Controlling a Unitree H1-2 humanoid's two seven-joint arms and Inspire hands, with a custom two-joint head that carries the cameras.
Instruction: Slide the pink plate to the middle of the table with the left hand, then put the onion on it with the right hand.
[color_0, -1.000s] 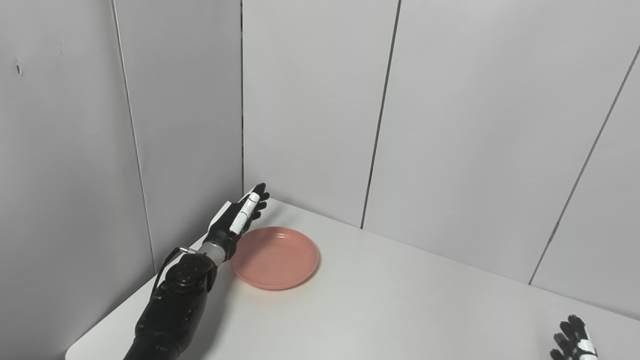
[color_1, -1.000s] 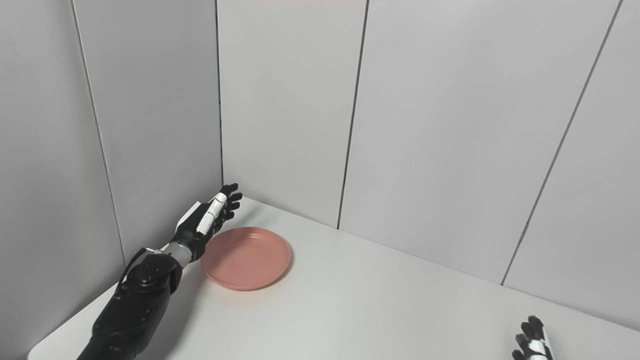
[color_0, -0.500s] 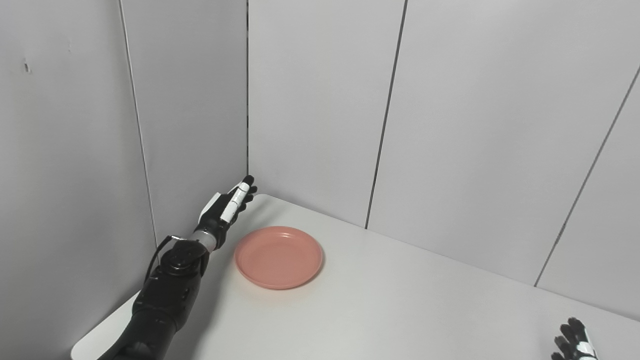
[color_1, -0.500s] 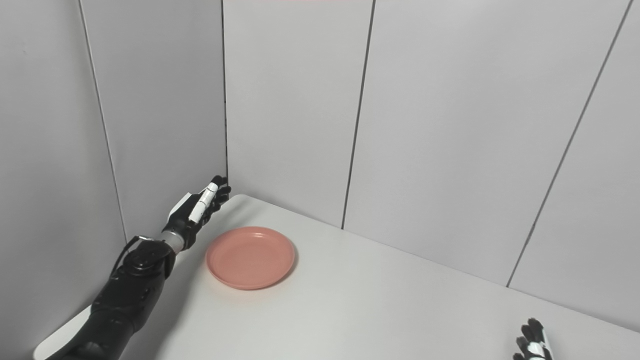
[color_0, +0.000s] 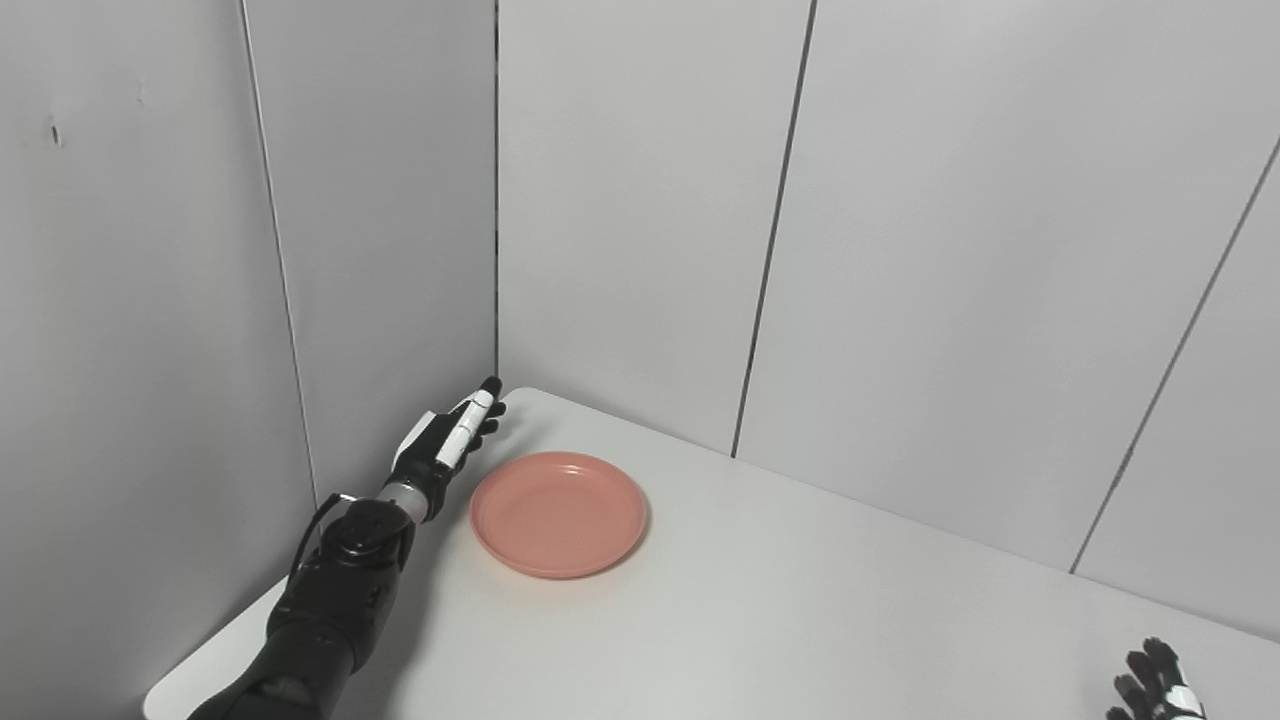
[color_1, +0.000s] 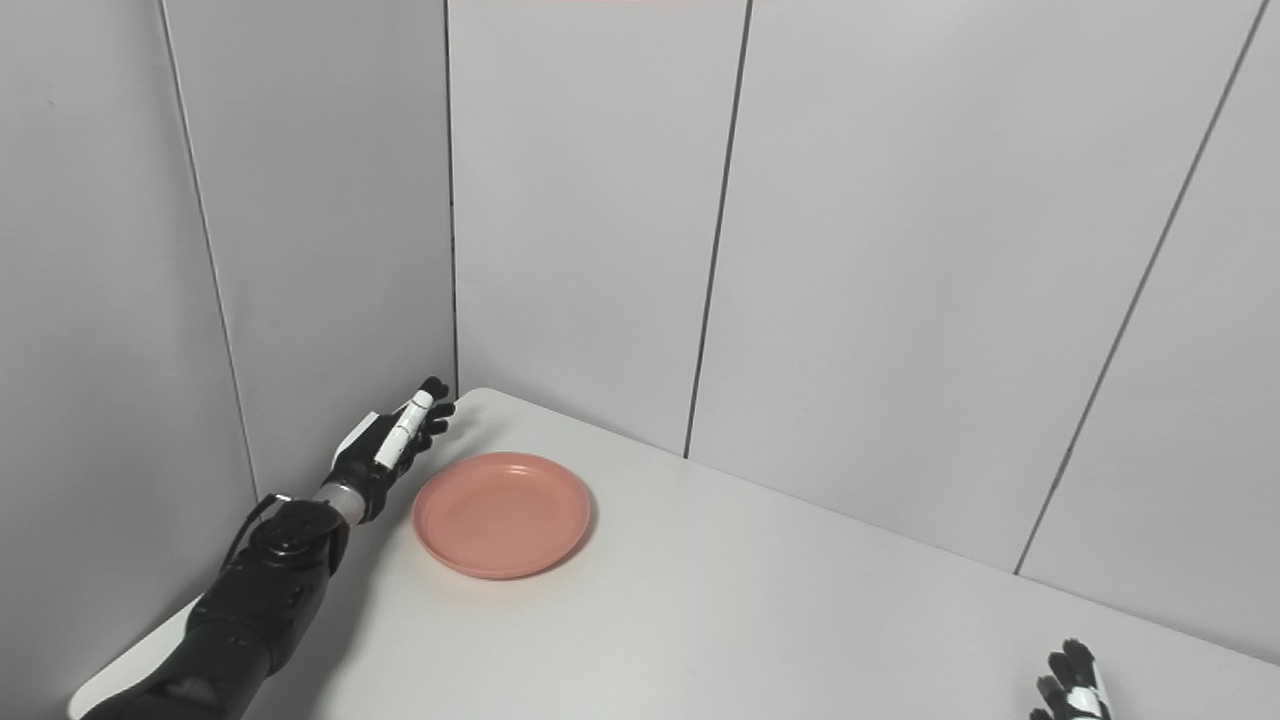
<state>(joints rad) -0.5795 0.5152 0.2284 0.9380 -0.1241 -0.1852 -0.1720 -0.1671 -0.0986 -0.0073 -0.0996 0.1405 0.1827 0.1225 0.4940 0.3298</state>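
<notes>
- Pink plate (color_0: 558, 512) lies flat on the white table (color_0: 800, 620), near its far-left corner.
- Left hand (color_0: 446, 443), fingers extended and empty, is just left of the plate.
- Right hand (color_0: 1155, 688) is cut off by the frame; its state is unclear.

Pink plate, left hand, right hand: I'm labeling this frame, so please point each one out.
pink plate (color_0: 558, 512): left eye view, middle of its bare inside.
left hand (color_0: 447, 443): left eye view, back of the hand beside the plate.
right hand (color_1: 1070, 690): right eye view, fingers at the bottom edge.
</notes>
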